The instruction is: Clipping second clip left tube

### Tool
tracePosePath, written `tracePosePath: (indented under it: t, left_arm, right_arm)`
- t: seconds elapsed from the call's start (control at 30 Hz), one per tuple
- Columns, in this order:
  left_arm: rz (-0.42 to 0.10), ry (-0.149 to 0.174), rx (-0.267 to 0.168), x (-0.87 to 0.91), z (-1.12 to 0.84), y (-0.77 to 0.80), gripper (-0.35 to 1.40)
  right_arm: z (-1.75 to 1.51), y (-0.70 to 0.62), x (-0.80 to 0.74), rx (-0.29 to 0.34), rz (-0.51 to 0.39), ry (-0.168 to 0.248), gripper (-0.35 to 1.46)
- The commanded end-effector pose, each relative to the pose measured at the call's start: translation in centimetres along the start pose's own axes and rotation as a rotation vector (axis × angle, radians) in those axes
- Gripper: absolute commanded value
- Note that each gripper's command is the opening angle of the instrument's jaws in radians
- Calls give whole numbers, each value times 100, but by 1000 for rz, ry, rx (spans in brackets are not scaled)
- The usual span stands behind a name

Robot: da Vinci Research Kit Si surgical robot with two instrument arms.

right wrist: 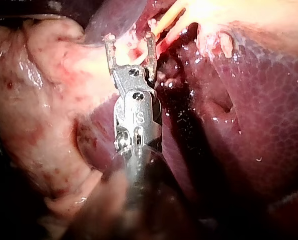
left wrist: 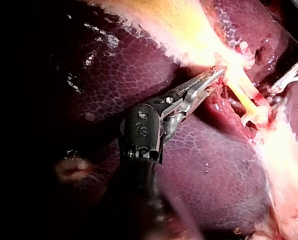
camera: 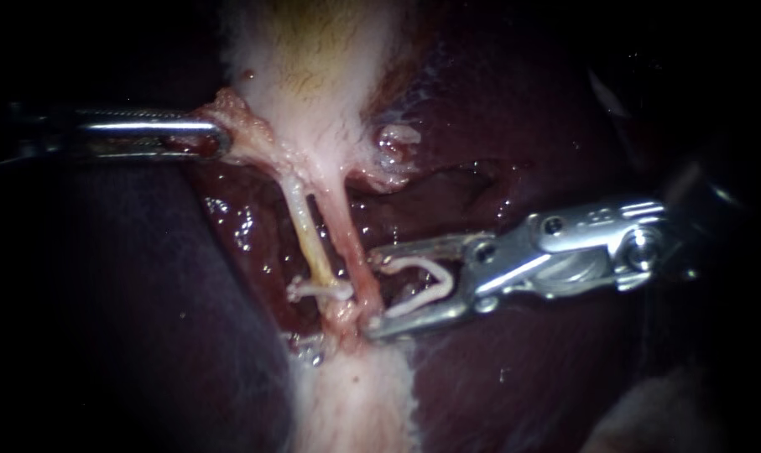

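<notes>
My left instrument, hand clamped on the gallbladder, tensions the left tube; my right instrument, hand spread wide, holds a clip ready.

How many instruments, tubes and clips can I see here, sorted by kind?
Instruments: 2, the left instrument and the right instrument
Tubes: 2, a yellowish tube and a pinkish tube
Clips: 2, a fitted clip on the yellowish tube, a loaded clip in the right instrument's jaws
Total: 6
</notes>
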Motion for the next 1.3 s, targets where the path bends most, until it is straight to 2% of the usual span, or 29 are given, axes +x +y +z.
tracePosePath:
  t: [0.03, 0.3, 0.63, 0.93, 1.13, 1.2, 1.3]
  left_arm:
    - [0, -1, -2, 0, 0, 0, -35]
    - [0, -1, -3, 0, 0, 5, -35]
    - [-1, -1, -5, 1, 0, 7, -35]
    - [-1, -1, -4, 1, 0, 9, -35]
    - [-1, -1, -3, 1, 1, 9, -35]
    - [-1, -1, -3, 1, 1, 9, -35]
    - [-1, -1, -3, 1, 1, 9, -35]
  right_arm:
    - [3, 2, 0, 1, 7, -1, 49]
    - [20, 26, -7, -8, 22, -13, 49]
    - [33, 52, -35, -23, 38, -50, 49]
    - [44, 65, -41, -32, 37, -57, 49]
    - [67, 71, -41, -34, 45, -52, 49]
    - [75, 71, -41, -28, 47, -45, 49]
    - [84, 69, -43, 22, 54, -31, 49]
